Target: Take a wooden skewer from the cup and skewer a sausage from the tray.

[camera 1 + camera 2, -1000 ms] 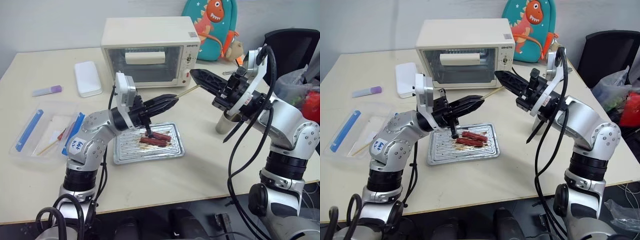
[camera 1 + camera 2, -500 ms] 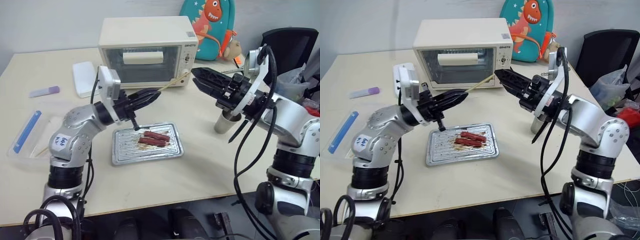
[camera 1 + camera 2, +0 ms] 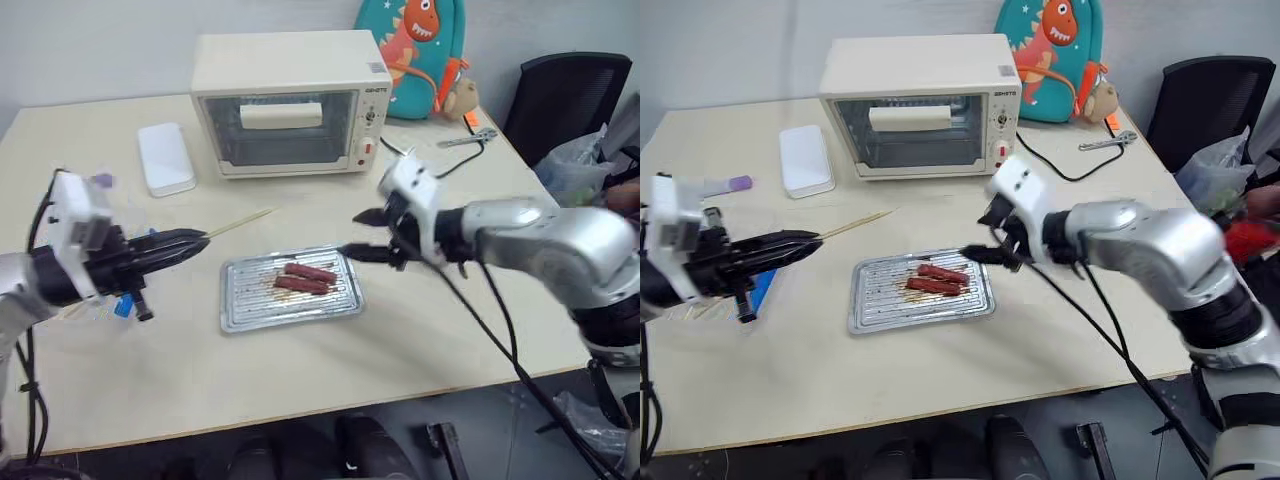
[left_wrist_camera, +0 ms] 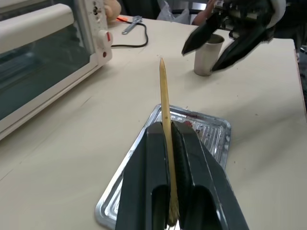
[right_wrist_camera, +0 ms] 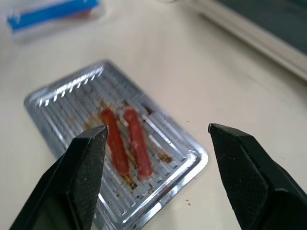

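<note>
My left gripper [image 3: 196, 238] is shut on the wooden skewer [image 3: 240, 221], well left of the tray. The stick's pointed end [image 4: 162, 81] juts past the fingertips toward the tray. The silver tray [image 3: 240, 310] lies mid-table with two red sausages [image 3: 302, 278] side by side on its ridged bottom. Just off the tray's right end, my right gripper [image 3: 356, 234] hovers open with nothing between its fingers [image 5: 85, 165]. The sausages [image 5: 125, 140] show in the gap between them. In the left wrist view the grey cup [image 4: 209, 51] stands beyond the tray.
A cream toaster oven [image 3: 286, 100] stands at the back with a white box [image 3: 165, 158] to its left. A dinosaur backpack [image 3: 420, 48], a wrench [image 3: 470, 138] and a black cable lie at the back right. A black chair [image 3: 565, 100] stands beyond the table's right edge.
My right gripper opened off the skewer, rolled and sank to the tray's right end. The left gripper carried the skewer away to the left. The camera view also shifted.
</note>
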{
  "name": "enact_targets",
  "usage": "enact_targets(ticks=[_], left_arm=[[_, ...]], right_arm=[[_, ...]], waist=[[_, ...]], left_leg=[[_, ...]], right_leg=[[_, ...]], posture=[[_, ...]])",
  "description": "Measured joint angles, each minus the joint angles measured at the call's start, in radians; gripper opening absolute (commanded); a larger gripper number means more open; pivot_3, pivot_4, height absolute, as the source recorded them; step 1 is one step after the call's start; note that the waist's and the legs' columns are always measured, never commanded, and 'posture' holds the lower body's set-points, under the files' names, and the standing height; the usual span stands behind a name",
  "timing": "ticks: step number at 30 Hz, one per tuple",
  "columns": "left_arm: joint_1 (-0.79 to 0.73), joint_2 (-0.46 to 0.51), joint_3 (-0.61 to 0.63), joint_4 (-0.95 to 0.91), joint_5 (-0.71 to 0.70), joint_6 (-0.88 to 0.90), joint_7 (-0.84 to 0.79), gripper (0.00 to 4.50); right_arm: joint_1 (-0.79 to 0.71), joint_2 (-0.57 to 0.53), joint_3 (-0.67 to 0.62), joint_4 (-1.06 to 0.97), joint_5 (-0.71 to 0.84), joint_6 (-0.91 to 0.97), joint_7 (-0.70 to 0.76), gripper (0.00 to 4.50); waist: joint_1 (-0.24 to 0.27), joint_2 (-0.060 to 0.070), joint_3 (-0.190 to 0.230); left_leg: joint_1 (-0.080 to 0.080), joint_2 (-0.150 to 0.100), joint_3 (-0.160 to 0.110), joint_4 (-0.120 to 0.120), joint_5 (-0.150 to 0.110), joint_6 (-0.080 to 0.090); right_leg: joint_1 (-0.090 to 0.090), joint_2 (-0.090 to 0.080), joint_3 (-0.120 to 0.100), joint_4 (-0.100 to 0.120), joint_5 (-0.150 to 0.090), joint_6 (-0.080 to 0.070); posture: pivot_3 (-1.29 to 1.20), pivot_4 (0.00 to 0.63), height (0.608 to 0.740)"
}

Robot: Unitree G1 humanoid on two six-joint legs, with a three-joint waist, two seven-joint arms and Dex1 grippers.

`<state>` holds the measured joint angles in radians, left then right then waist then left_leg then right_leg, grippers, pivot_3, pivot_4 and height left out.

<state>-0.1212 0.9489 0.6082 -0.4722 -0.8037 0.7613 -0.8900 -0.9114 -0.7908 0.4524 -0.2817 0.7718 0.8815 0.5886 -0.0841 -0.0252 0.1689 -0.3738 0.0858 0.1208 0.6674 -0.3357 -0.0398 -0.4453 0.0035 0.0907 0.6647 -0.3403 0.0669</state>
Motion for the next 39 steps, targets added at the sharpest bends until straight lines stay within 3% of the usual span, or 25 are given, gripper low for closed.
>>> enact_targets(ticks=[11, 18, 39], left_arm=[[0.133, -0.003, 0.033, -0.073, 0.007, -0.028, 0.004, 0.0], [0.125, 0.001, 0.03, -0.07, 0.009, -0.037, 0.01, 0.0], [0.083, 0.014, 0.008, -0.047, 0.018, -0.054, 0.014, 0.0]], right_arm=[[0.01, 0.239, 0.157, 0.207, -0.345, -0.156, 0.165, 3.48], [0.028, 0.362, 0.17, 0.334, -0.481, -0.232, 0.206, 3.48], [0.095, 0.43, 0.121, 0.283, -0.615, -0.25, 0.231, 3.48]], waist=[[-0.006, -0.001, 0.0], [-0.016, -0.001, 0.0], [-0.03, -0.001, 0.0]], left_leg=[[0.002, 0.0, 0.001, 0.001, 0.0, 0.0], [0.003, 0.0, 0.001, 0.001, 0.001, -0.001], [0.004, 0.0, 0.0, 0.001, 0.001, -0.002]], right_leg=[[0.0, 0.0, -0.001, 0.005, -0.001, -0.003], [0.0, 0.001, -0.001, 0.008, -0.002, -0.004], [0.0, 0.001, -0.002, 0.01, -0.002, -0.004]], posture=[[0.0, 0.15, 0.74], [0.0, 0.15, 0.74], [0.0, 0.15, 0.74]])
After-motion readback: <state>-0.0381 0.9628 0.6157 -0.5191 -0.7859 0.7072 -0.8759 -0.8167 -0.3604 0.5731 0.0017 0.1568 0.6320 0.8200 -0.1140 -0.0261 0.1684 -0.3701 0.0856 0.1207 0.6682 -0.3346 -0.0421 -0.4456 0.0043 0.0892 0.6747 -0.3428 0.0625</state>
